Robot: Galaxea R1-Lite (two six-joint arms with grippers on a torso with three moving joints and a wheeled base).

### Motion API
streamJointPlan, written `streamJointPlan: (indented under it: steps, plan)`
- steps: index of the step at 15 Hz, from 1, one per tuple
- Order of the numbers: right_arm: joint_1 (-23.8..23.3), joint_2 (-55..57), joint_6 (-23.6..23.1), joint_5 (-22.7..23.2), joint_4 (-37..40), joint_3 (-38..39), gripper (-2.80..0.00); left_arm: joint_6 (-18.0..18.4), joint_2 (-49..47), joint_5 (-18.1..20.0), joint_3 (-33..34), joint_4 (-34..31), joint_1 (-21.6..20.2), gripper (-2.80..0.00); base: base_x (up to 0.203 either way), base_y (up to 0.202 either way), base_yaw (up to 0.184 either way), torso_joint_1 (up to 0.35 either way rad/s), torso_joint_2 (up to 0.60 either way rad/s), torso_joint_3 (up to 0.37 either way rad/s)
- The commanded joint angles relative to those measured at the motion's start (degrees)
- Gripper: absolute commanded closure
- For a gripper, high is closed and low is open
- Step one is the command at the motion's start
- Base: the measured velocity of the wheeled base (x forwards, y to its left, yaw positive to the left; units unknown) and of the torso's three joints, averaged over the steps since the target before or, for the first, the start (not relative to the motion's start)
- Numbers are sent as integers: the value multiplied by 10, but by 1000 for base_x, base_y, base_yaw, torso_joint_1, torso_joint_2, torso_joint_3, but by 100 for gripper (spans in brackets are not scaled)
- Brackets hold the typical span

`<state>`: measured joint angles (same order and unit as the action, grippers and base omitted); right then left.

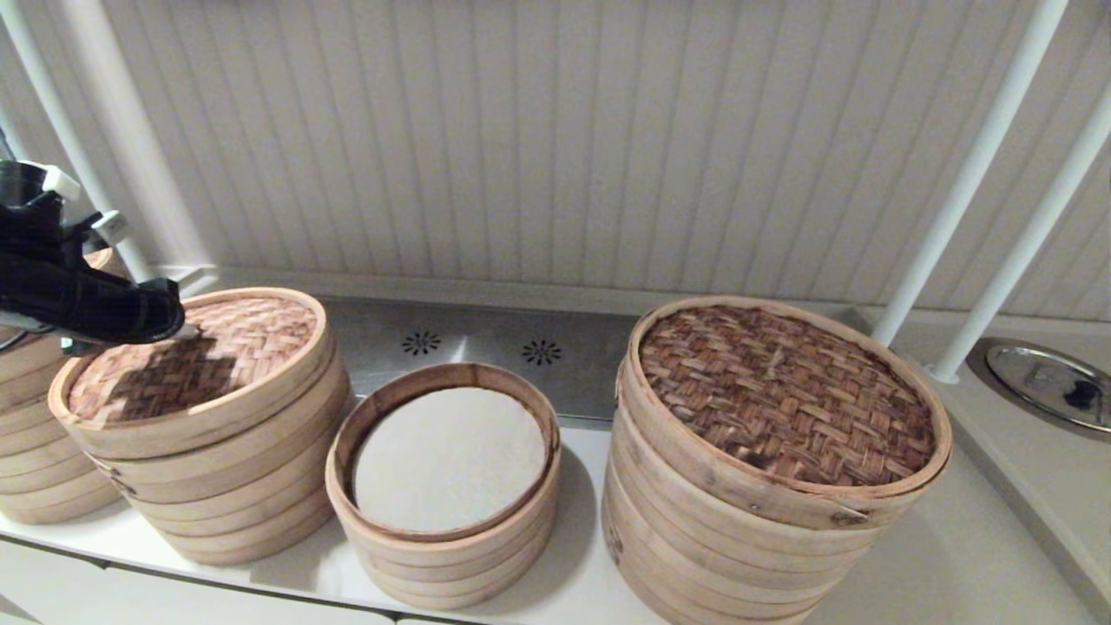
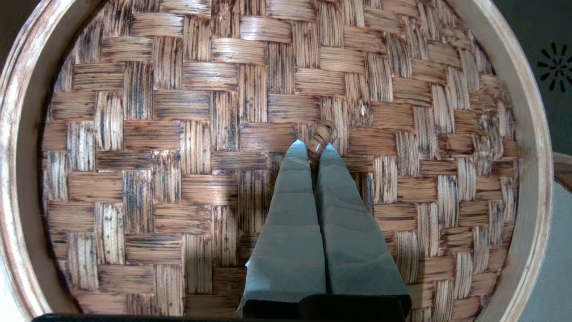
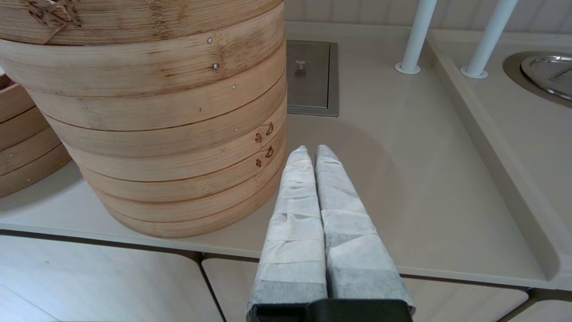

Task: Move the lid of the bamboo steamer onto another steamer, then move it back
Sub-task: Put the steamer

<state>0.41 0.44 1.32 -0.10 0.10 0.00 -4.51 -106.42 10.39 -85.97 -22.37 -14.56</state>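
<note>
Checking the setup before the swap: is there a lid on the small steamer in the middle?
No, the small steamer stands uncovered, its white cloth liner in plain view.

I see a pale surface (image 1: pixel 920 564) across the lower frame. Four bamboo stacks stand directly on it: one cut off at far left (image 1: pixel 35 451), a taller pale stack (image 1: pixel 234 486) at lower left, the short cloth-lined steamer (image 1: pixel 447 555) at lower centre, touching it, and the widest stack (image 1: pixel 738 555) right of centre. A perforated metal panel (image 1: pixel 486 347) lies behind.

Far-left steamer stack (image 1: pixel 35 451) — cut by the frame edge, partly behind the left arm (image 1: pixel 78 295).
</note>
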Motion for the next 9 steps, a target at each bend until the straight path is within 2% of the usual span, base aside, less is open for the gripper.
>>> streamJointPlan:
  steps: [1,7,8,9]
  plan:
    - [0,1,0,-1,0,-1,0,-1,-1,1,3,-1,0,0,0,0,0,0,0,0]
    - [0,1,0,-1,0,0,0,-2,-2,2,6,-1,1,0,0,0,0,0,0,0]
    - [0,1,0,-1,0,0,0,-2,0,2,5,0,1,-280,0,0,0,0,0,0]
    - [0,1,0,-1,0,-1,0,-8,2,2,3,1,1,-280,0,0,0,0,0,0]
